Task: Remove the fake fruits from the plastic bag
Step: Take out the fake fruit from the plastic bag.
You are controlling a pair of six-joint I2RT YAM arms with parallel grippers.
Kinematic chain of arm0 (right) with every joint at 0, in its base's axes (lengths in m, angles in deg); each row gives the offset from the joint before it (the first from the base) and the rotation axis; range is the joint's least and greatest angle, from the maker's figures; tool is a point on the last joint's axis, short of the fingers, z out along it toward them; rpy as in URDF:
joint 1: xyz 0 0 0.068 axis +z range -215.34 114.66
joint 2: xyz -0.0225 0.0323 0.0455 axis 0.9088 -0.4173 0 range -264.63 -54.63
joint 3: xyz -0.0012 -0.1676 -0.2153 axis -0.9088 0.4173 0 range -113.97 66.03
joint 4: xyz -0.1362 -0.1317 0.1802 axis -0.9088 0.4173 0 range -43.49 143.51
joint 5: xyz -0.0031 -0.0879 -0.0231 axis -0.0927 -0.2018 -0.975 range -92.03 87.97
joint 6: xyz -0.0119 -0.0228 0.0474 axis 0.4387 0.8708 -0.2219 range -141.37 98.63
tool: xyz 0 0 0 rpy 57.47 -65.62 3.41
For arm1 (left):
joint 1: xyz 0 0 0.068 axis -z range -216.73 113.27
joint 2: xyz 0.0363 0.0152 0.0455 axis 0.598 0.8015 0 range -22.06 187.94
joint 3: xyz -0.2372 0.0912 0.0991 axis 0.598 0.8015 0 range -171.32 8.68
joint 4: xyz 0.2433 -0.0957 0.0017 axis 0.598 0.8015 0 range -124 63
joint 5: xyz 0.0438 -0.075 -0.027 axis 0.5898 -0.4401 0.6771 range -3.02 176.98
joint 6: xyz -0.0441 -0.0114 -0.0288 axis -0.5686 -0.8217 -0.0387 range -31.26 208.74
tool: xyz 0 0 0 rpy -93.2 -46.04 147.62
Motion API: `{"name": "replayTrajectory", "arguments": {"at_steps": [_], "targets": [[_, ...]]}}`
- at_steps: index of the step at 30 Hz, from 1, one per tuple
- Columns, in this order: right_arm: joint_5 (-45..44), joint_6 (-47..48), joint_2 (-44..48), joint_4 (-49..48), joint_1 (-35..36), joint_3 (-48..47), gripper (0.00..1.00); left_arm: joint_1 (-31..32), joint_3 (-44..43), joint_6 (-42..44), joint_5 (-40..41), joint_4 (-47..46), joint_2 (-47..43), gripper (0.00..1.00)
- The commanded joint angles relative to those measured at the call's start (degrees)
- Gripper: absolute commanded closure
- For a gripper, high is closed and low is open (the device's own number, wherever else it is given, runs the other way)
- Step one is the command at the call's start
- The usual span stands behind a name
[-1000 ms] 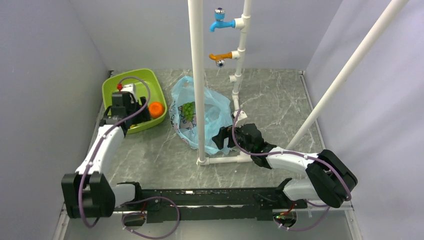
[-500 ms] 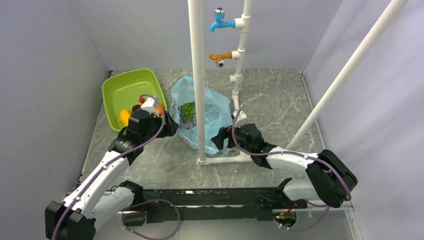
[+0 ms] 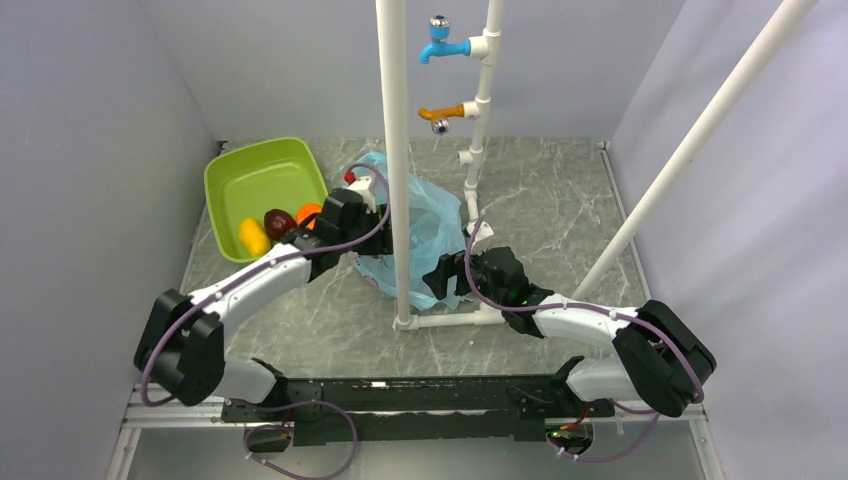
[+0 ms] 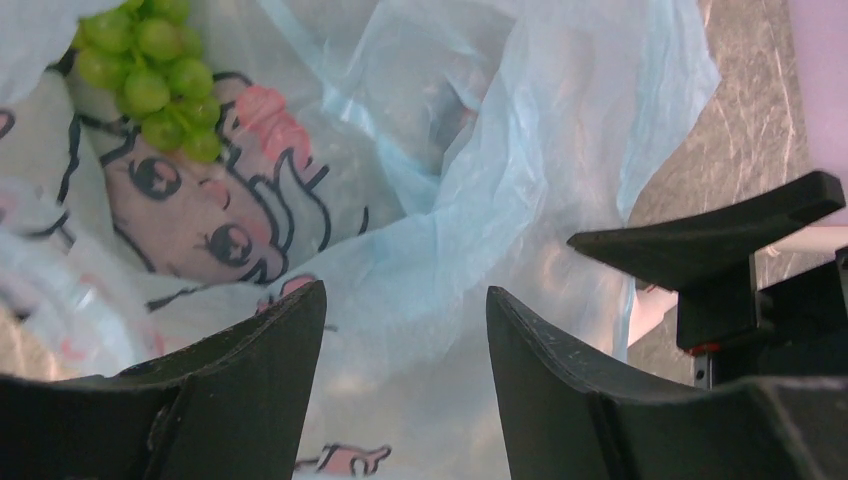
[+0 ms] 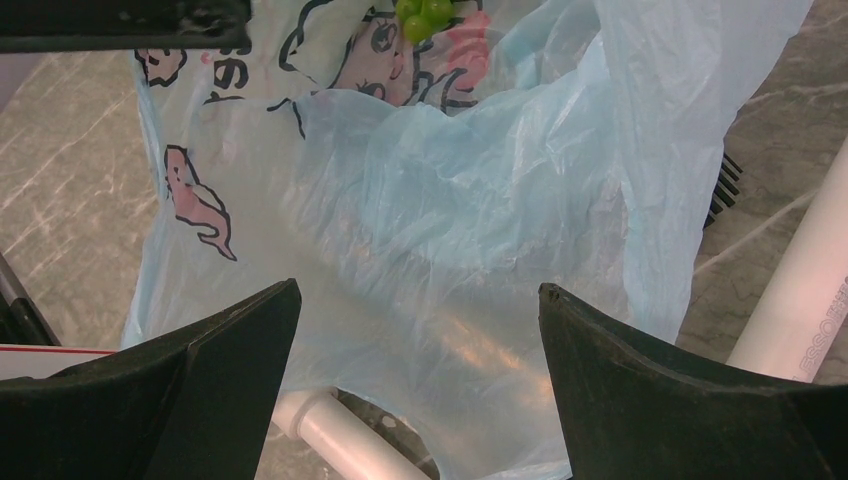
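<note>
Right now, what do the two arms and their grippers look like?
The left arm and right arm each have white links, bulky black joint housings and a looping purple cable. The left gripper and right gripper have broad, matte black, wedge-shaped fingers.

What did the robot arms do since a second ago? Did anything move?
The left hand swung right, from the green tray to the plastic bag, and is open, holding nothing. That uncovered the yellow fruit and dark red fruit lying in the tray beside the orange fruit. The right hand stayed open at the bag, and the green grapes stayed in it.
</note>
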Motion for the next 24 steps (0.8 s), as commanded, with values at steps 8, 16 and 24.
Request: {"name": "replayTrajectory", "arguments": {"at_steps": [8, 16, 24], "targets": [[-0.9, 1.0, 0.8, -1.6, -0.2, -2.3, 0.08, 1.8, -10.4, 6.8, 9.6, -4.3, 14.9, 0.36], [-0.8, 1.1, 0.2, -1.3, -0.1, -2.7, 0.08, 1.8, -12.6, 12.0, 16.2, -8.4, 23.6, 0.28], [-0.7, 1.0, -0.1, -1.5, -0.1, -2.7, 0.08, 1.8, -18.5, 15.7, 25.5, -4.4, 29.9, 0.23]]}}
